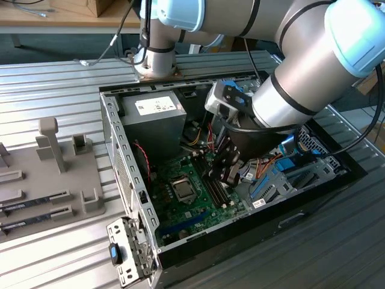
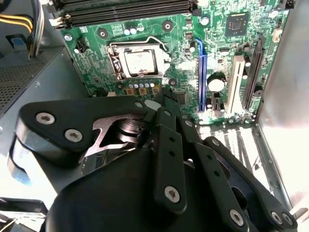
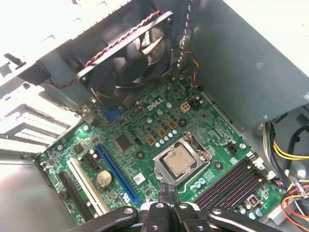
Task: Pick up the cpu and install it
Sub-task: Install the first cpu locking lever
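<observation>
The cpu (image 1: 182, 188) was lying flat in its socket on the motherboard (image 1: 198, 211), silver top facing up. It's square, so no real long axis, and its edges lined up with the socket frame around it. The gripper (image 1: 224, 179) hung just to the exterior view's right of the chip, over the memory slots (image 1: 219, 194), not touching it. In the first wrist view the cpu (image 3: 177, 158) sat a bit ahead of and below the fingertips (image 3: 163, 191), which were pinched together with nothing between them. The arm (image 1: 301, 78) reached into the open case (image 1: 111, 132) from the exterior view's right, wrist bent so the gripper pointed steeply down at the board.
</observation>
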Controlling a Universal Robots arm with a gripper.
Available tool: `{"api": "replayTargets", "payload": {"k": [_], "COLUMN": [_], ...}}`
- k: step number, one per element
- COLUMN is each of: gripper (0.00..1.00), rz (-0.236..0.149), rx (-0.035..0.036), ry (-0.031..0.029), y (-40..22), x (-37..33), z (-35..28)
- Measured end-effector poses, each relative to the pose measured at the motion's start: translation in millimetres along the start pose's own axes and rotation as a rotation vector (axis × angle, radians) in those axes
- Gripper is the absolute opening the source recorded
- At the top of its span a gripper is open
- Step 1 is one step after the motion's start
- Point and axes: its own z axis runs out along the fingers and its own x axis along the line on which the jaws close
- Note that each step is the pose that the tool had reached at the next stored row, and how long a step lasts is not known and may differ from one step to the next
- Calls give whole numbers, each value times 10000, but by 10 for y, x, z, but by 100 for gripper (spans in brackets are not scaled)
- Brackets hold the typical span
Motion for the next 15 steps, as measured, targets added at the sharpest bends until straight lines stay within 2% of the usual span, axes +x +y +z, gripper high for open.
{"api": "replayTargets", "payload": {"k": [4,9,14,15], "gripper": [11,11,11,11], "rz": [32,598,610,652], "rx": [-4,-37,-37,-43], "ry": [-7,-157,-161,-172], "y": [-9,-17,81,93], "x": [-27,-47,-190,-220], "z": [16,53,107,145]}}
